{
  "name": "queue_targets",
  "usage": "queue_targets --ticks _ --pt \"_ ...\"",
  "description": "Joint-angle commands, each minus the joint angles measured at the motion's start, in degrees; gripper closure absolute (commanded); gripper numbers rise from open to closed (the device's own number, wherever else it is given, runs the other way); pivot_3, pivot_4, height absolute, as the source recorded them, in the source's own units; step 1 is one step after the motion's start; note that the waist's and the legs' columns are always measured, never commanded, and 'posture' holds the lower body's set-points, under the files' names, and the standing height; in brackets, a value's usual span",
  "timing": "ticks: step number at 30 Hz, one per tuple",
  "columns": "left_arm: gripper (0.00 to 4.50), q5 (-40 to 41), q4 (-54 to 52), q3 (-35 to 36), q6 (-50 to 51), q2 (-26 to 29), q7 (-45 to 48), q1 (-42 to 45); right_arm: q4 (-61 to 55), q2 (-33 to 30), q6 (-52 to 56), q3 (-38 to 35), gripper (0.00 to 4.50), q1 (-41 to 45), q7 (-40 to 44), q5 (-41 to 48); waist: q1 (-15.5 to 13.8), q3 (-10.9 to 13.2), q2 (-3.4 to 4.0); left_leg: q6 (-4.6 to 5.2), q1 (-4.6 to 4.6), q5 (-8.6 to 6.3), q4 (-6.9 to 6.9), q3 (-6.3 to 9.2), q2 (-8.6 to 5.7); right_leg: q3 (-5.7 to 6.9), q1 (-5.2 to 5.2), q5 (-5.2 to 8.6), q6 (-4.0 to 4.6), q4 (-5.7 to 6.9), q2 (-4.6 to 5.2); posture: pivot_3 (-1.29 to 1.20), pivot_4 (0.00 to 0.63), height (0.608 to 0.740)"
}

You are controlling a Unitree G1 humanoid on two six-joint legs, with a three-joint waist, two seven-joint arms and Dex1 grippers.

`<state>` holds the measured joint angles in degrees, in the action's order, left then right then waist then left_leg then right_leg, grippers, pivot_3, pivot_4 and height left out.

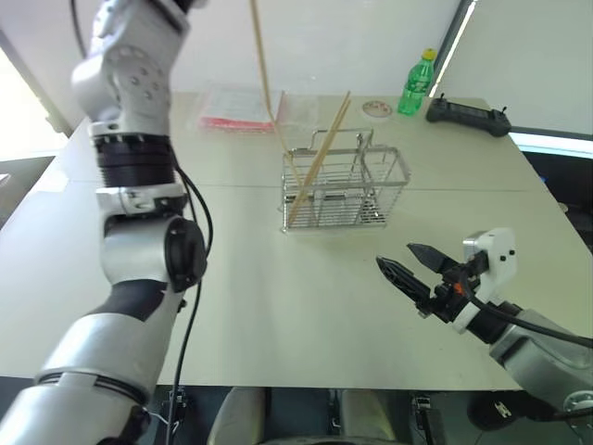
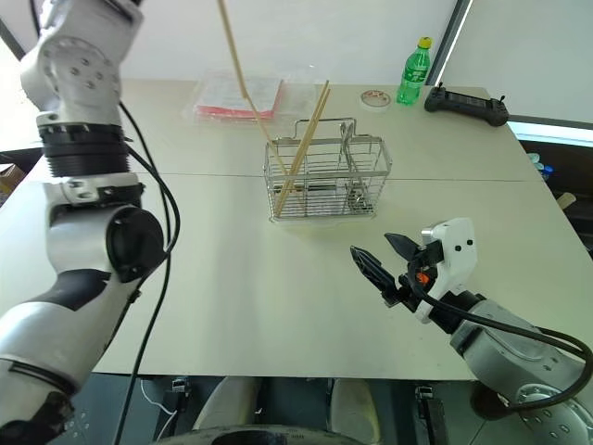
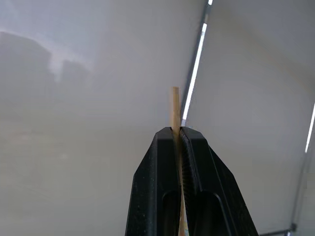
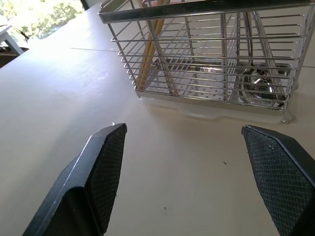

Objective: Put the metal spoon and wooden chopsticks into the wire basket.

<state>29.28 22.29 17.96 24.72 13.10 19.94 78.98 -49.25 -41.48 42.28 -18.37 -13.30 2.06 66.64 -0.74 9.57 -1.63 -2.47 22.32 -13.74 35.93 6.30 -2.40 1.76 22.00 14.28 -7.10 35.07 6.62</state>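
Up close, the left wrist view has the left gripper (image 3: 177, 135) pinched tight on one pale wooden chopstick (image 1: 264, 79), whose lower end hangs near the left end of the silver wire basket (image 1: 343, 190) mid-table, where more chopsticks lean. The right wrist view catches the shiny metal spoon (image 4: 258, 86) lying in the basket's right compartment, with the right gripper (image 1: 408, 264) gaping wide and empty, near and right of the basket.

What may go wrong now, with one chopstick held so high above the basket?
1. The left gripper pinches the raised chopstick near its top end, so it may swing or slip.
2. Its lower tip is near the wire basket rim; it may catch on the wires or miss.
3. It may knock the two chopsticks already leaning inside.
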Motion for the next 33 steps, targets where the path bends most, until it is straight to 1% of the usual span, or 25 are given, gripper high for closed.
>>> queue_targets --ticks 1,9,11,14,16,17,19,20,21,22,24,28,31,33 --pt "4.45 -0.82 -3.32 -3.53 -1.24 -1.89 1.26 -2.58 -2.17 0.87 -1.15 -0.64 0.64 -0.54 -1.13 0.39 0.04 0.0 0.01 0.0 -0.02 0.0 0.0 -0.01 0.0 -0.01 -0.03 0.0 0.01 0.01 0.0 0.0 0.15 0.734" --pt "4.45 -4.45 -3.29 -9.46 -6.01 -4.37 4.77 -7.88 -4.22 2.44 -2.44 -1.21 0.64 -3.24 -3.19 -0.33 -0.04 0.0 0.02 0.03 0.09 -0.01 -0.03 0.0 0.03 -0.02 0.11 -0.01 0.05 -0.02 -0.08 0.0 0.15 0.734" --pt "4.45 -5.94 -3.71 -11.19 -7.91 -5.39 5.22 -10.38 -4.51 2.62 -2.84 -1.48 0.64 -3.66 -3.57 -0.36 -0.06 -0.02 0.05 0.03 0.08 -0.01 -0.03 -0.01 0.03 -0.03 0.1 -0.01 0.06 -0.04 -0.08 0.0 0.15 0.734" --pt "4.45 -6.5 -5.02 -12.43 -7.75 -7.1 4.62 -13.72 -4.65 2.63 -3.3 -1.78 0.64 -3.93 -3.99 -0.23 -0.12 -0.02 0.05 0.03 0.07 -0.01 -0.01 0.01 0.04 -0.02 0.06 -0.01 0.07 -0.04 -0.08 0.0 0.15 0.734" --pt "3.82 -6.68 -5.66 -12.51 -7.58 -7.93 3.64 -15.17 -4.52 2.58 -3.46 -1.9 0.64 -3.88 -4.22 -0.1 -0.12 -0.02 0.04 0.03 0.08 -0.01 0.01 0.03 0.03 -0.02 0.05 0.0 0.09 -0.05 -0.08 0.0 0.15 0.734" --pt "3.59 -6.23 -5.96 -12.2 -6.77 -8.28 3.08 -15.64 -4.38 2.52 -3.51 -1.98 0.64 -3.74 -4.31 0.09 -0.11 -0.01 0.04 0.03 0.08 -0.01 0.02 0.03 0.04 -0.02 0.06 -0.01 0.09 -0.05 -0.08 0.0 0.15 0.734" --pt "2.64 -5.52 -6.52 -11.82 -5.68 -8.57 2.48 -16.13 -4.22 2.41 -3.56 -2.05 0.64 -3.58 -4.39 0.31 -0.03 -0.01 0.04 0.03 0.09 -0.01 0.02 0.04 0.04 -0.02 0.06 -0.01 0.09 -0.04 -0.08 0.0 0.15 0.734" --pt "2.04 -5.42 -7.09 -11.79 -5.33 -8.48 2.36 -16.43 -4.13 2.33 -3.59 -2.11 0.64 -3.55 -4.37 0.38 -0.02 -0.01 0.04 0.03 0.09 -0.01 0.01 0.03 0.04 -0.02 0.07 -0.01 0.09 -0.05 -0.08 0.0 0.15 0.734" --pt "1.59 -5.45 -7.53 -11.83 -5.16 -8.39 2.31 -16.63 -4.09 2.28 -3.63 -2.14 0.64 -3.55 -4.35 0.41 -0.01 -0.01 0.04 0.03 0.09 -0.01 -0.01 0.03 0.04 -0.02 0.07 -0.01 0.08 -0.05 -0.08 0.0 0.15 0.734" --pt "1.01 -5.12 -8.1 -11.39 -4.26 -7.97 1.96 -16.64 -3.76 2.11 -3.64 -2.26 0.64 -3.41 -4.1 0.4 -0.02 -0.01 0.04 0.04 0.08 -0.01 -0.02 0.03 0.04 -0.02 0.08 -0.01 0.08 -0.05 -0.08 0.0 0.15 0.734" --pt "0.06 -4.51 -8.86 -10.66 -2.72 -7.33 1.49 -16.53 -3.28 1.85 -3.64 -2.47 0.64 -3.16 -3.74 0.4 -0.04 -0.02 0.05 0.04 0.08 -0.01 -0.03 0.03 0.04 -0.01 0.08 -0.01 0.08 -0.05 -0.08 0.0 0.15 0.734" --pt "0.06 -1.07 -8.26 -7.82 3.23 -4.31 1.71 -14.65 -1.84 0.6 -3.38 -3.65 0.64 -1.9 -2.4 0.48 0.02 -0.02 0.06 0.04 0.07 -0.01 -0.01 0.03 0.04 -0.01 0.06 -0.01 0.08 -0.04 -0.09 0.0 0.15 0.734" --pt "0.06 2.27 -4.69 -5.56 10.6 1.36 5.7 -12.4 -0.19 -1.22 -3.07 -5.76 0.64 -0.66 -0.69 0.71 0.02 -0.01 0.06 0.04 0.07 -0.01 0.02 0.04 0.05 0.0 0.07 0.0 0.08 -0.02 -0.12 0.0 0.15 0.734" --pt "0.06 3.66 -3.28 -5.24 13.12 4.96 9.82 -11.82 0.68 -2.35 -2.95 -7.22 0.64 -0.17 0.25 1.07 0.15 -0.01 0.08 0.04 0.07 -0.01 0.01 0.03 0.06 0.0 0.09 0.0 0.08 -0.02 -0.15 0.0 0.15 0.734"
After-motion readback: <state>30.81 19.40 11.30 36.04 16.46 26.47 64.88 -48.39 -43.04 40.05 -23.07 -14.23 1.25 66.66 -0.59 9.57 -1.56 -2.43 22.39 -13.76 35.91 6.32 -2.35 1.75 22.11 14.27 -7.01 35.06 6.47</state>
